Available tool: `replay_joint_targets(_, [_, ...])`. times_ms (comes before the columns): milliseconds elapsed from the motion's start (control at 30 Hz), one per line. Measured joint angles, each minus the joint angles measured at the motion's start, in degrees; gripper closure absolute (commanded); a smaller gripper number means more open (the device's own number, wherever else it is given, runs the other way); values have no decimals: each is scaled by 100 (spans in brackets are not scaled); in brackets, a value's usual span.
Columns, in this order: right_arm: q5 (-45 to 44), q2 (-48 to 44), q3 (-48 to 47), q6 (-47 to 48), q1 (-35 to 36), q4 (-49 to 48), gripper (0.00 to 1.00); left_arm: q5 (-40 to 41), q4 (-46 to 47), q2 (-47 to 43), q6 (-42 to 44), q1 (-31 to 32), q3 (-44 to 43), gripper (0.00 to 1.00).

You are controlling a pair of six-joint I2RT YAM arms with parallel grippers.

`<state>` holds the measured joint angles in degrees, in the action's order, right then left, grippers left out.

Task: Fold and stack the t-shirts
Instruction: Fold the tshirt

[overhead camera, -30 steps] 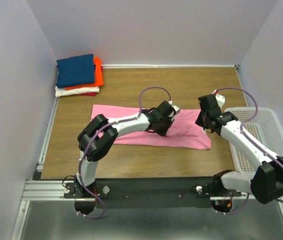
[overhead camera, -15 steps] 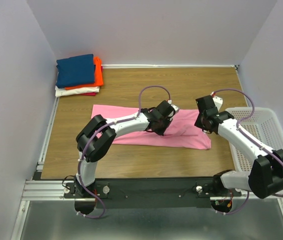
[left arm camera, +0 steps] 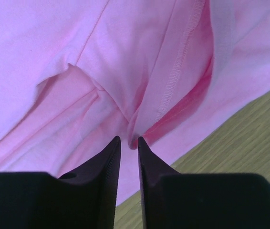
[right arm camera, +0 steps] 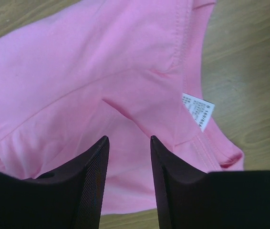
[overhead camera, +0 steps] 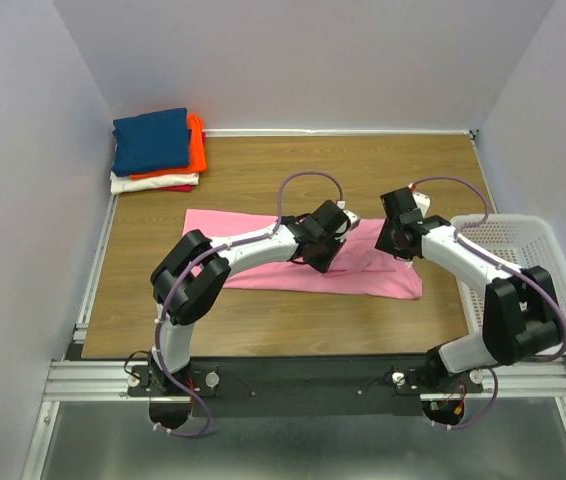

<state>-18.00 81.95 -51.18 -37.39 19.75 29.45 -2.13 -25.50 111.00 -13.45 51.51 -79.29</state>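
The step in hand appears to be the folding of the pink t-shirt, which lies flat in the middle of the desk as a long band running left to right, already narrowed lengthwise but not yet folded across. The left end effector is down on the cloth near the middle of the band, its jaws opening by a sliver with a ridge of pink fabric just at the tips, not pinching the shirt beside a stitched hem. The right end effector hangs over the right end of the band by the collar, its jaws spread apart and holding nothing, with wrinkled cloth beneath the gap. The next move probably calls for the right one to settle and close on the fabric near the collar and the left one to close too, so that both can lift that end and carry it over leftward for the cross fold; the grips should take all the layers, or the band may open out. After that the shirt belongs on the stack in the far left corner, where a navy blue t-shirt tops an orange t-shirt, a white t-shirt and a red t-shirt. A white mesh basket sits at the right edge. The only writing is on a small white tag sewn inside the collar; its print is too fine to read.
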Motion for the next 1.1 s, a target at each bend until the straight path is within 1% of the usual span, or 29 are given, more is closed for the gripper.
replay_joint_targets(100, [96, 295, -101, 4, 0, -195, 46, -133, 24, -22, -4, 0, 0, 70])
replay_joint_targets(167, [129, 433, -140, 11, 0, -286, 45, -184, 57, -22, -7, 0, 0, 70])
replay_joint_targets(467, [319, 1027, -330, 15, 0, -671, 46, -332, 138, -22, -42, 0, 2, 73])
replay_joint_targets(567, [396, 1086, -330, -7, 0, -761, 55, -420, 212, -22, -90, -7, 11, 75])
replay_joint_targets(600, [415, 1088, -328, -13, 0, -778, 61, -444, 229, -22, -98, -11, 20, 75])
replay_joint_targets(667, [446, 1088, -313, -42, 0, -850, 67, -498, 264, -22, -116, -17, 55, 76])
replay_joint_targets(700, [452, 1088, -304, -55, 0, -870, 72, -520, 269, -22, -122, -28, 79, 77])
replay_joint_targets(800, [505, 1054, -225, -76, 0, -907, 84, -564, 280, -22, -138, -46, 133, 79])
replay_joint_targets(933, [581, 872, -55, -111, 0, -916, 95, -610, 289, -22, -140, -92, 146, 82])
replay_joint_targets(1100, [662, 382, 232, -125, 0, -920, 99, -651, 304, -22, -142, -155, 157, 85])
